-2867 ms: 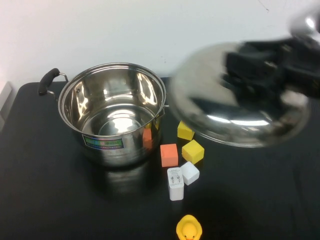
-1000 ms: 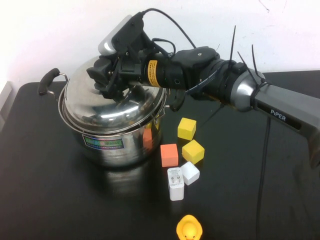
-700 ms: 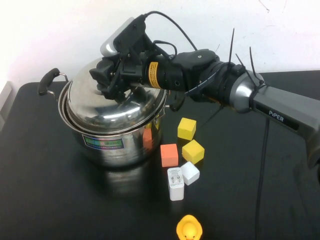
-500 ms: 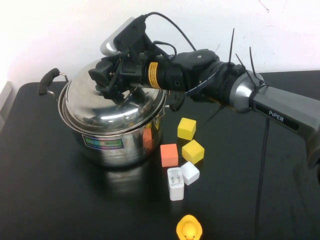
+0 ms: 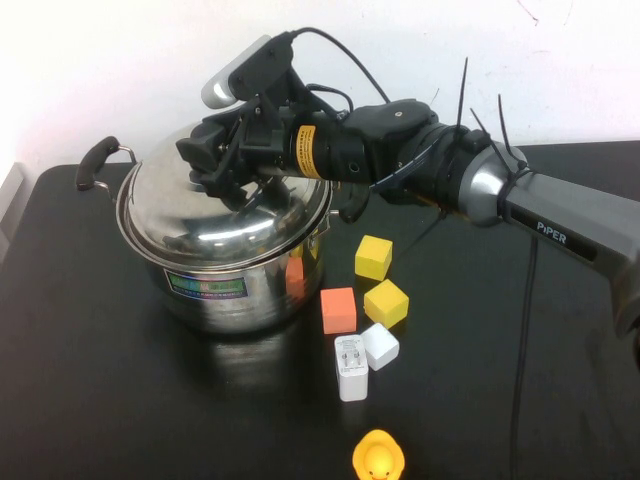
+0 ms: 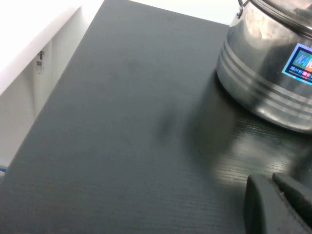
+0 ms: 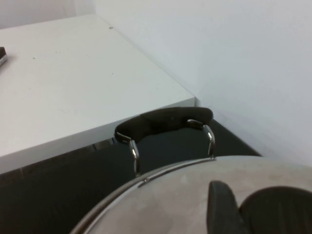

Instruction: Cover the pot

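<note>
The shiny steel pot (image 5: pixel 215 290) with a green-blue label stands at the left of the black table, one black handle (image 5: pixel 96 162) showing. The domed steel lid (image 5: pixel 200 215) rests on its rim. My right gripper (image 5: pixel 222 170) reaches over from the right and is shut on the lid's black knob. In the right wrist view one finger (image 7: pixel 219 207) presses beside the knob (image 7: pixel 278 212) above the lid (image 7: pixel 170 204) and the pot handle (image 7: pixel 163 119). My left gripper (image 6: pixel 273 195) is shut and empty, low over the table near the pot's wall (image 6: pixel 265 73); it is out of the high view.
Right of the pot lie two yellow cubes (image 5: pixel 373 257) (image 5: pixel 386 302), an orange cube (image 5: pixel 338 309), a white cube (image 5: pixel 380 345) and a white charger (image 5: pixel 350 368). A yellow duck (image 5: pixel 378 458) sits at the front edge. A white wall runs behind the table.
Earlier the pot stood open while the right arm carried the lid in from the right. The lid now sits on the pot; over the last second it wobbled slightly and settled.
</note>
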`<state>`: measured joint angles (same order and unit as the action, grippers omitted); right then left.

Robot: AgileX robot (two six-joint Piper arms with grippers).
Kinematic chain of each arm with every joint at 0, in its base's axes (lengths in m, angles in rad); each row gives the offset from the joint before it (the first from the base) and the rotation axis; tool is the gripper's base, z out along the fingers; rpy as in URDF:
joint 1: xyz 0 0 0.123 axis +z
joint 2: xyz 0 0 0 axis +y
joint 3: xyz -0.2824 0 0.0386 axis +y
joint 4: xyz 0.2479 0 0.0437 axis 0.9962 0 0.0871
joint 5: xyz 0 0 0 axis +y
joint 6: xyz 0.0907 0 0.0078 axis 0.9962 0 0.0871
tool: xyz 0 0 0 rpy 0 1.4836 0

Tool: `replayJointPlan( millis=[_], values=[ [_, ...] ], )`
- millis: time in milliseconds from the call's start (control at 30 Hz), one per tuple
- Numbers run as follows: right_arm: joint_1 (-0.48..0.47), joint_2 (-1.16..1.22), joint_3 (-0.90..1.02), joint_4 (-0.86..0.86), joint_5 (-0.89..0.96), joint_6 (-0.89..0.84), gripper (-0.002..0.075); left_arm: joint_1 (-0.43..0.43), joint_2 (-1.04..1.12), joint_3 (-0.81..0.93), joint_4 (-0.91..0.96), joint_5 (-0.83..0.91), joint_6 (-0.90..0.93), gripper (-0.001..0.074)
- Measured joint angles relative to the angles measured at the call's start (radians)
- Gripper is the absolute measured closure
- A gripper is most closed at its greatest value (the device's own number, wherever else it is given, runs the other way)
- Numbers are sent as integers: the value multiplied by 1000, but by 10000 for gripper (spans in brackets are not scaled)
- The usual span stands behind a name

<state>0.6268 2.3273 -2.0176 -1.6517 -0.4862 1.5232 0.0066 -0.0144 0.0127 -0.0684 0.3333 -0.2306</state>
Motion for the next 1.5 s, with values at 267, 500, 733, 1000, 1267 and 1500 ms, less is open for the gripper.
replayJointPlan(
  millis=[267, 500, 733, 1000, 1267, 1500],
  values=[
    [0, 0, -2, 2, 0, 5, 168, 0, 0, 0, 0, 0, 0, 737],
    [0, -9, -4, 2, 0, 1, 81, 0, 0, 0, 0, 0, -4, 737],
    [-15, -119, -6, -5, -5, 89, 247, 0, 0, 0, 0, 0, -2, 737],
    [-86, -202, -9, -104, -149, 369, 690, 0, 0, 0, 0, 0, -2, 736],
    [-110, -308, 76, -124, -264, 391, 717, 0, 0, 0, 0, 0, -2, 737],
    [-110, -544, 373, -124, -156, 333, 717, 0, 0, 0, 0, 0, -2, 736]
  ],
)
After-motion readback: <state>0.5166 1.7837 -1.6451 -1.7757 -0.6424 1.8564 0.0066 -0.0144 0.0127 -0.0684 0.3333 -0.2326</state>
